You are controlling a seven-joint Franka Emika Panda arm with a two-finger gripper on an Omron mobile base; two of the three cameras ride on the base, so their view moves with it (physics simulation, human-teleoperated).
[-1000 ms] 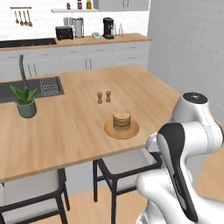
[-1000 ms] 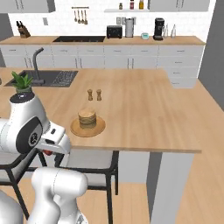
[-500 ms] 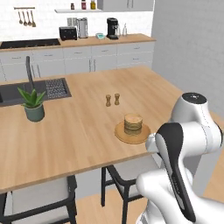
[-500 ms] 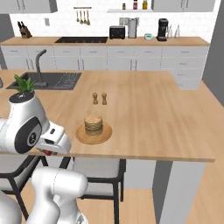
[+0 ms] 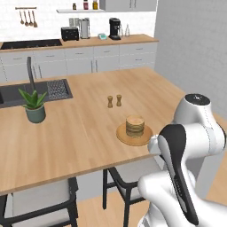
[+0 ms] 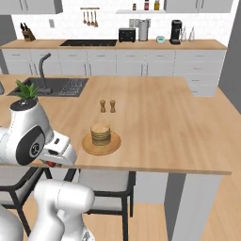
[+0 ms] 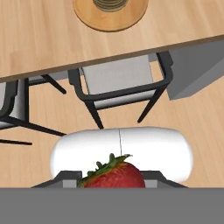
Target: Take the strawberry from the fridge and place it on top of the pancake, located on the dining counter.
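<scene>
In the gripper (image 7: pixel 111 186), closed tight on it, sits the strawberry (image 7: pixel 113 175) (already out of the fridge). It must go on the pancake (image 6: pixel 100 133), just ahead on the counter (image 6: pixel 179 127).

White brick wall (image 6: pixel 103 19) — grey cabinets (image 6: pixel 117 68) below.
</scene>
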